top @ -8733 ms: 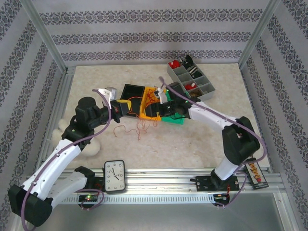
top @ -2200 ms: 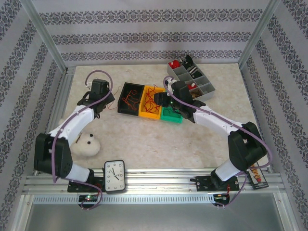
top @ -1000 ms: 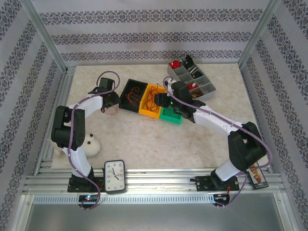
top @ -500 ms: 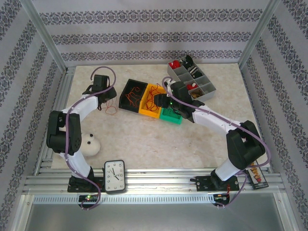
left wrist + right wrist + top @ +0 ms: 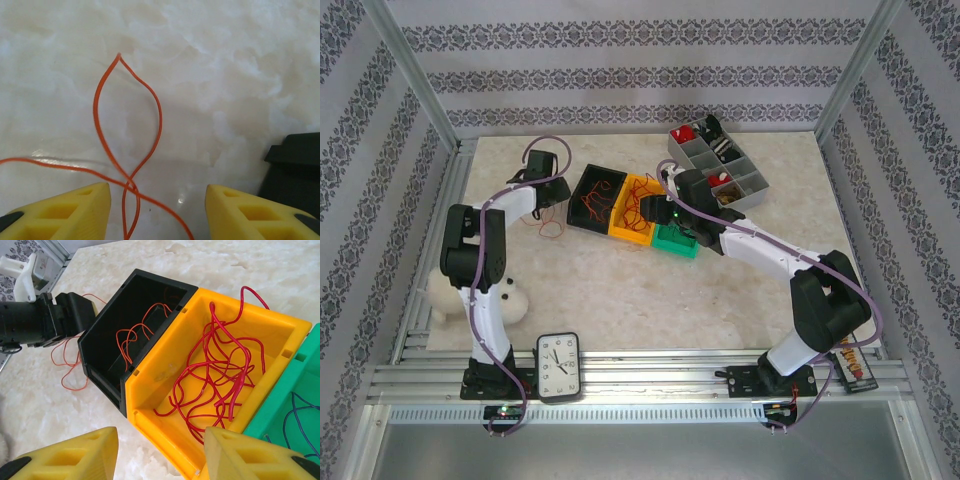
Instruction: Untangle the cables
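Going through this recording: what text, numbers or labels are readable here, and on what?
Clock at the table's near edge: dial numerals too small to read.
Red and yellow strip beside the right arm's base: dark print, too blurred to read.
No other writing is legible.

This looks like a lab robot test cell: aluminium frame posts carry patterned wall panels around a marble-look desk, fronted by a slotted mounting rail.

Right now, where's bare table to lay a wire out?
Largest free patch: table between the green bin, plush toy and clock. Also the far strip behind the black bin. Crowded: left of the black bin, where an orange wire lies between the left fingers.
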